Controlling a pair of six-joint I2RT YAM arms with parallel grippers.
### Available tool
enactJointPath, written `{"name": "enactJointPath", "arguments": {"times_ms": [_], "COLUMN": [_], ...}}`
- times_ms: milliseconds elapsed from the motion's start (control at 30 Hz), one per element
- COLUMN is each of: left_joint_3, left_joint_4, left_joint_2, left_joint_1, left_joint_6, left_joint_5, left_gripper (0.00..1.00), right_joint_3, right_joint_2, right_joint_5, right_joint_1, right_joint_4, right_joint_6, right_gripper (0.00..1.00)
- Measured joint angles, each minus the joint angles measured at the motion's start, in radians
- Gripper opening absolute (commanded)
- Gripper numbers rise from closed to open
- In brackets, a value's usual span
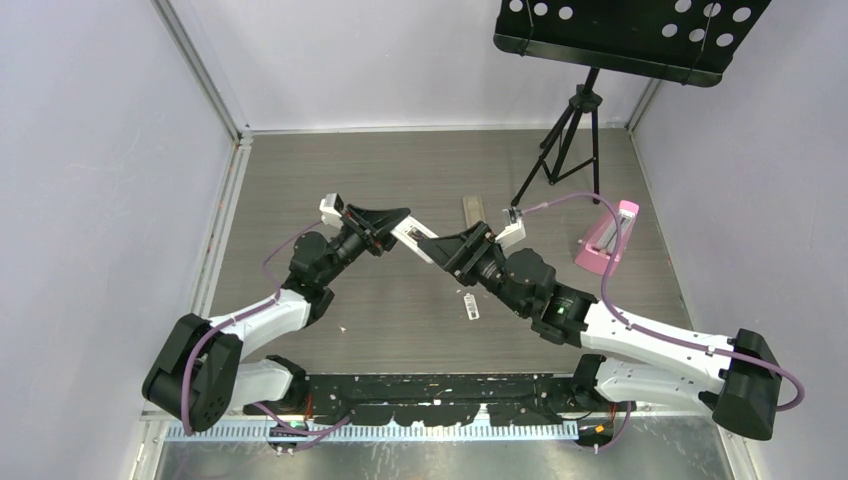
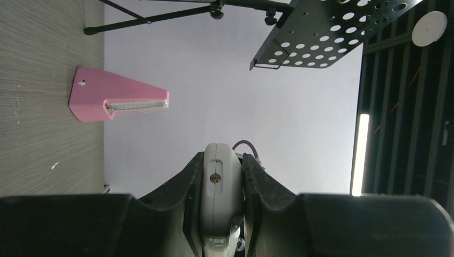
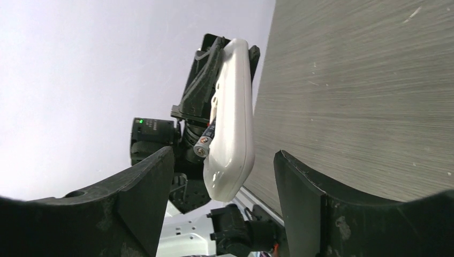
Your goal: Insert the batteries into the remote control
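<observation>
My left gripper (image 1: pixel 393 226) is shut on the white remote control (image 1: pixel 416 239) and holds it above the table, slanting down towards the right arm. In the left wrist view the remote's end (image 2: pixel 218 184) sits clamped between the fingers. In the right wrist view the remote (image 3: pixel 231 118) hangs between my right gripper's (image 3: pixel 224 156) open fingers, which do not touch it. One battery (image 3: pixel 204 143), dark with a metal end, sticks out of the remote's left face. My right gripper (image 1: pixel 463 250) is open and empty. The other batteries are out of view.
A pink wedge-shaped object (image 1: pixel 606 238) lies at the right, also in the left wrist view (image 2: pixel 115 99). A black music stand (image 1: pixel 575 120) stands at the back right. A tan bar (image 1: pixel 473 210) lies behind the grippers. A small white piece with dark marks (image 1: pixel 470 306) lies in front.
</observation>
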Motion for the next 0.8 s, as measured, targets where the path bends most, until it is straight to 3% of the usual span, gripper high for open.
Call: {"name": "enactJointPath", "arguments": {"times_ms": [167, 333, 633, 800], "left_joint_3": [0.0, 0.0, 0.0, 0.0], "left_joint_4": [0.021, 0.037, 0.048, 0.047], "left_joint_2": [0.0, 0.0, 0.001, 0.003], "left_joint_1": [0.0, 0.0, 0.0, 0.002], "left_joint_6": [-0.015, -0.015, -0.014, -0.011], "left_joint_5": [-0.002, -0.001, 0.006, 0.008], "left_gripper": [0.0, 0.0, 0.0, 0.0], "right_joint_3": [-0.022, -0.039, -0.039, -0.039], "right_joint_2": [-0.001, -0.001, 0.011, 0.033], "right_joint_5": [0.011, 0.025, 0.026, 0.025], "right_joint_1": [0.0, 0.0, 0.001, 0.001], "right_joint_4": [0.071, 0.087, 0.101, 0.126], "right_joint_6": [0.037, 0.051, 0.078, 0.106], "right_gripper": [0.72, 0.62, 0.6, 0.49]}}
